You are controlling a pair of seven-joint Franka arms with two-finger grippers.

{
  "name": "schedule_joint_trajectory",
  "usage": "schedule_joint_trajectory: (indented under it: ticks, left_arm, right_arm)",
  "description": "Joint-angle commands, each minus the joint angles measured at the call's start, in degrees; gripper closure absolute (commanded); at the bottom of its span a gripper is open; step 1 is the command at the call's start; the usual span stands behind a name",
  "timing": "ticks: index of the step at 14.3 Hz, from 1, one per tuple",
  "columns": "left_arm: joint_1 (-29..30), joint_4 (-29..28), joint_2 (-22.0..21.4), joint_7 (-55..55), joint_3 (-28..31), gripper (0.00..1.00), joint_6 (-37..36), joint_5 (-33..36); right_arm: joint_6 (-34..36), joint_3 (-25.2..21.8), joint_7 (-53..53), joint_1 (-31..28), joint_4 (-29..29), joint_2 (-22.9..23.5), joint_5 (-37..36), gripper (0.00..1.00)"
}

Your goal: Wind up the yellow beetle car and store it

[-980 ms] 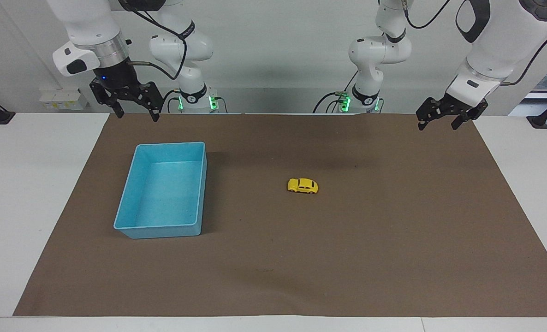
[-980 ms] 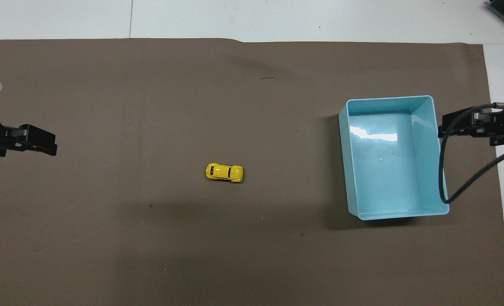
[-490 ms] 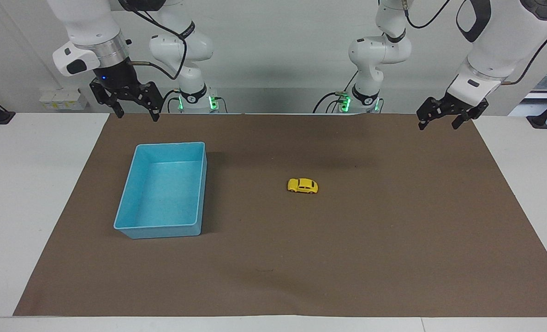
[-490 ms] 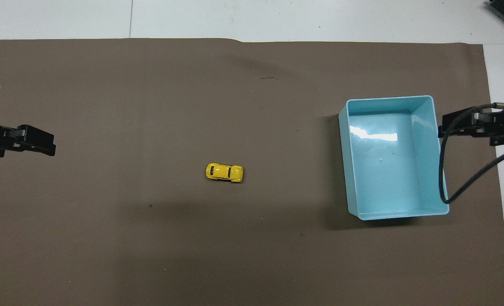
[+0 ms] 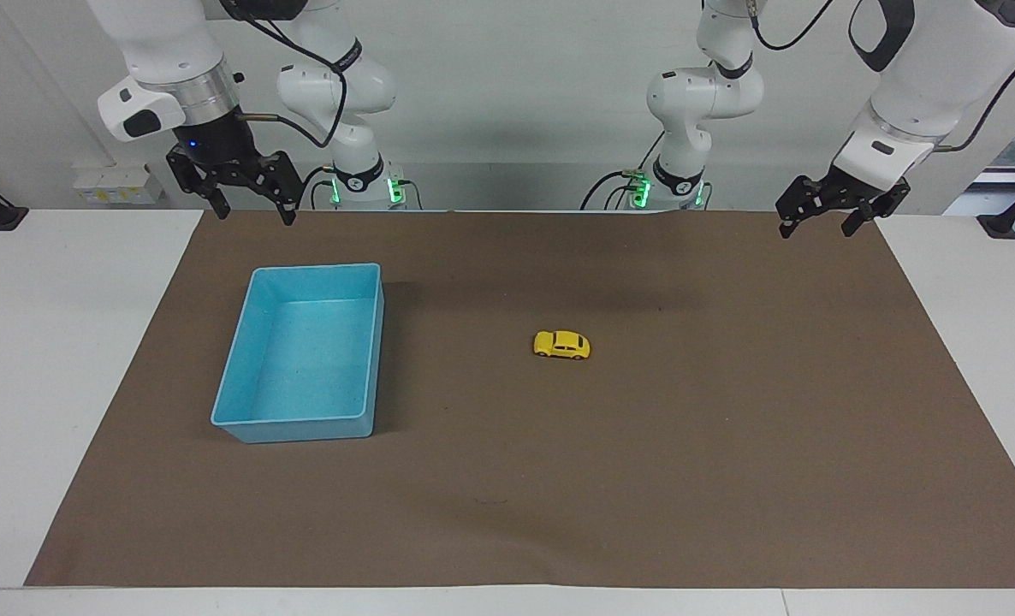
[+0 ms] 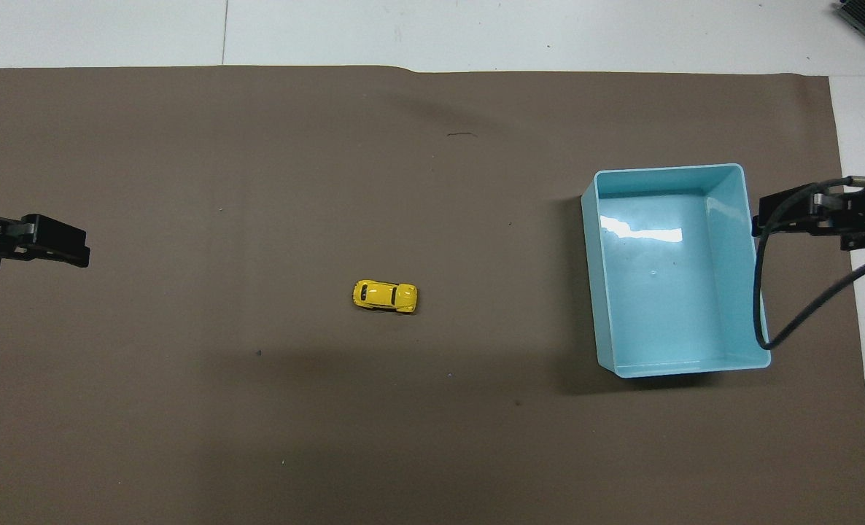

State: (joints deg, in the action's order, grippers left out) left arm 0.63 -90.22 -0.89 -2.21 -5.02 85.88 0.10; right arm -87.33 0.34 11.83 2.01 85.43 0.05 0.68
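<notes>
Overhead, both spread hands, left hand [image 5: 817, 224] and right hand [image 5: 251, 208], are cut off at the edges.

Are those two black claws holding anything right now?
No. The left gripper and right gripper hang open and empty; the small yellow beetle-shaped toy car sits untouched on the brown mat.

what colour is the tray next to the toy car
Light blue; the tray shows best in the overhead view.

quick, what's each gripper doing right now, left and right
Left gripper: open, holding nothing, raised over the brown mat's corner.
Right gripper: open, holding nothing, raised near the blue tray.
</notes>
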Motion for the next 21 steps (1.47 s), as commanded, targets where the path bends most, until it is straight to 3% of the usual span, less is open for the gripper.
schedule_joint_trajectory:
  ticks: [1,9,15,21]
  left_arm:
    - [0.3,-0.7,-0.8,0.4,-0.8,0.00,1.2,-0.8]
    - [-0.8,-0.7,0.1,15.4,-1.2,0.00,2.4,-1.7]
    - [-3.9,-0.7,3.2,25.7,-1.2,0.00,6.0,-4.1]
    - [-6.8,-1.8,6.1,44.2,-1.2,0.00,8.8,-4.2]
  right_arm:
    - [-0.9,-0.1,-1.5,-0.5,1.6,-1.3,1.2,0.00]
    - [-0.8,-0.1,-1.5,-0.5,1.6,-1.3,1.2,0.00]
    - [-0.8,0.0,-1.5,-0.5,1.6,-1.3,1.2,0.00]
    - [-0.9,-0.1,-1.5,-0.5,1.6,-1.3,1.2,0.00]
